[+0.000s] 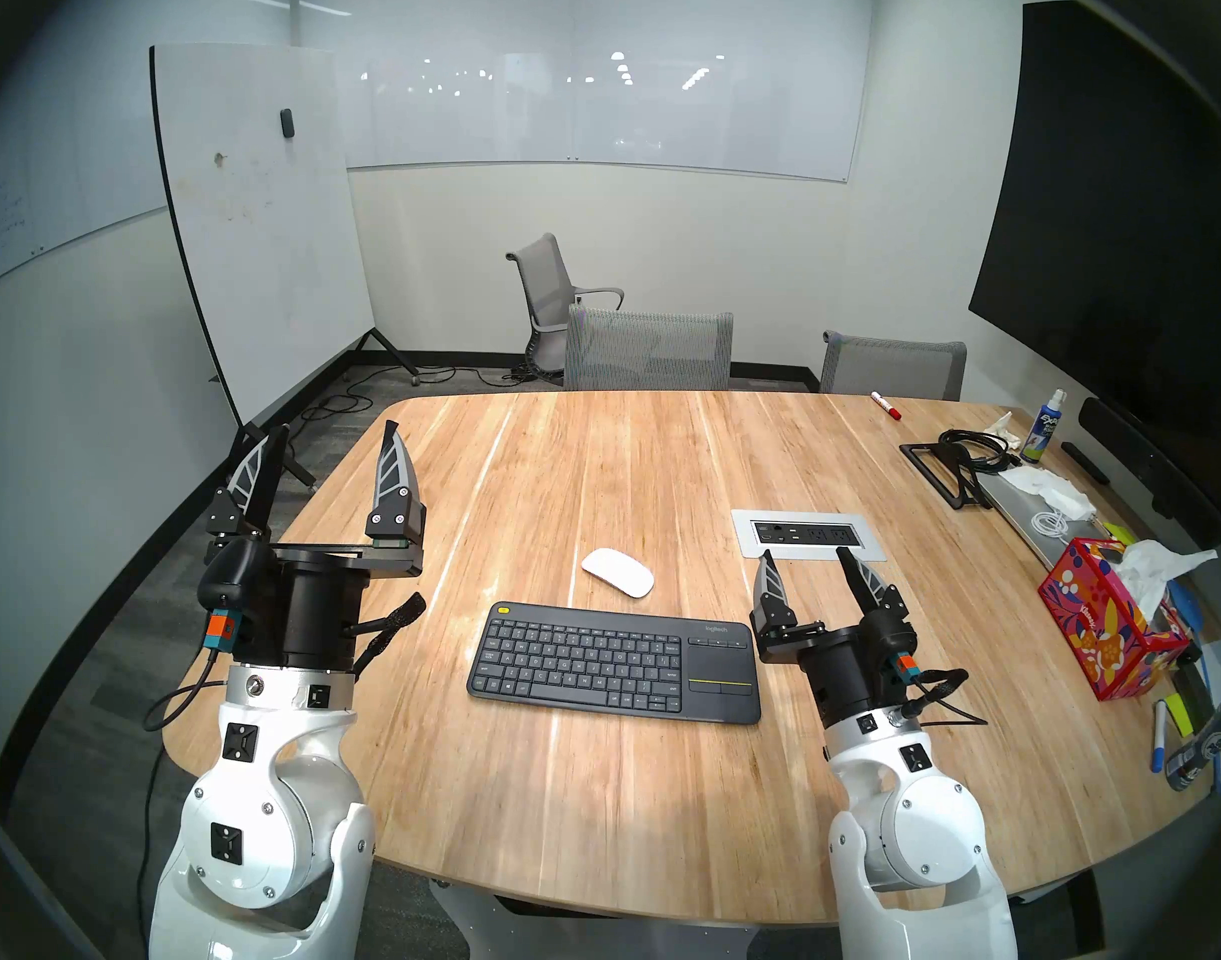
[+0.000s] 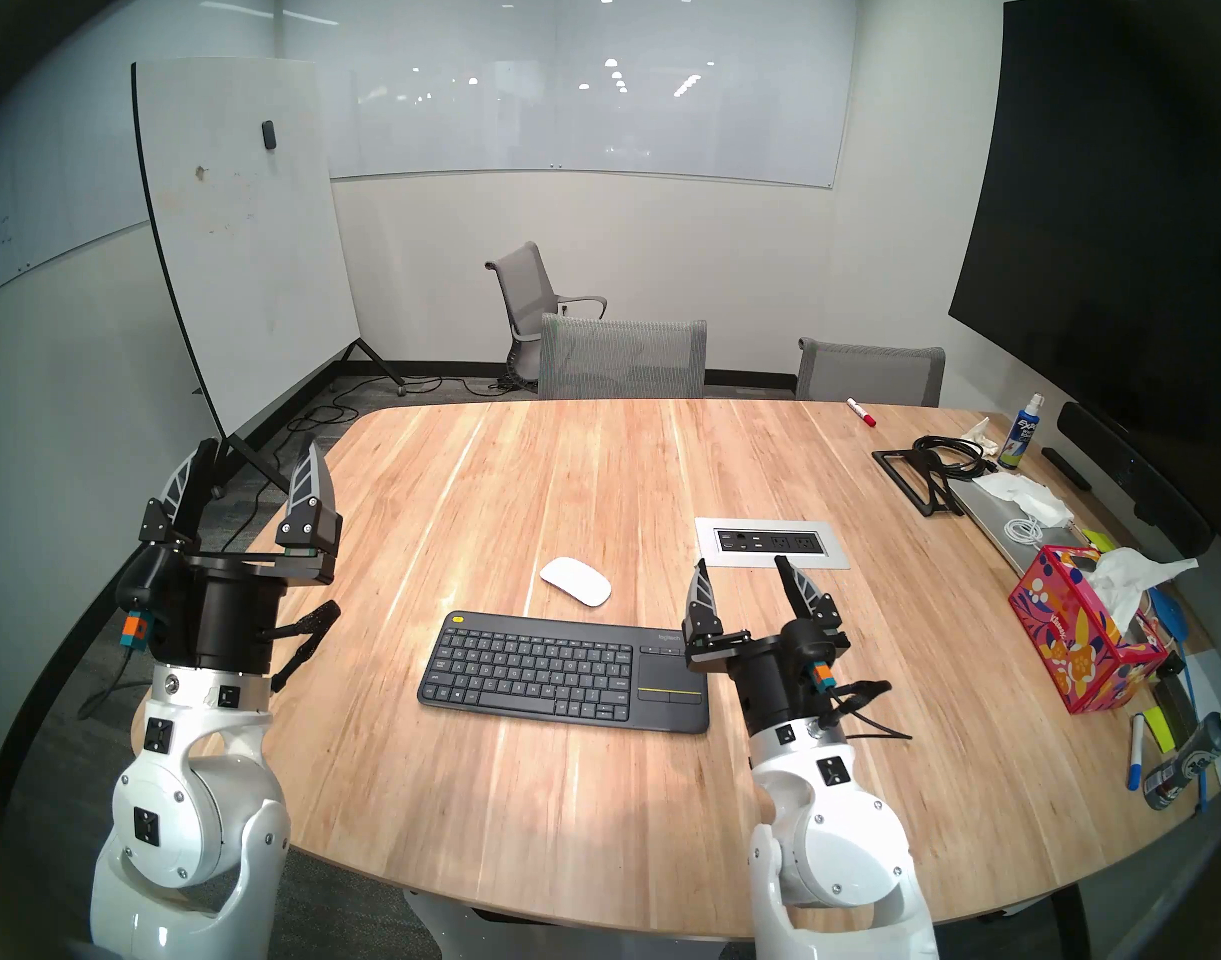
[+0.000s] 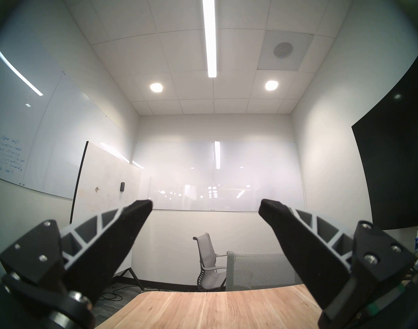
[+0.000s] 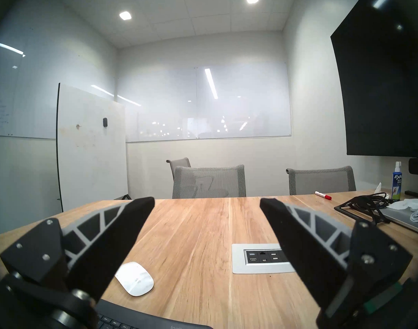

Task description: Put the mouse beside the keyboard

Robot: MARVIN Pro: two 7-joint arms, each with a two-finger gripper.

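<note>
Mouse (image 1: 617,573) on table (image 1: 593,785) just behind keyboard (image 1: 614,663), small gap between. Left gripper (image 1: 330,453) up off keyboard's left, jaws wide, empty. Right gripper (image 1: 805,565) by keyboard's touchpad end, jaws wide, empty.

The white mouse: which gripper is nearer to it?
Right. The right gripper hovers open just right of the mouse; the left gripper hangs open, raised over the table's left edge.
</note>
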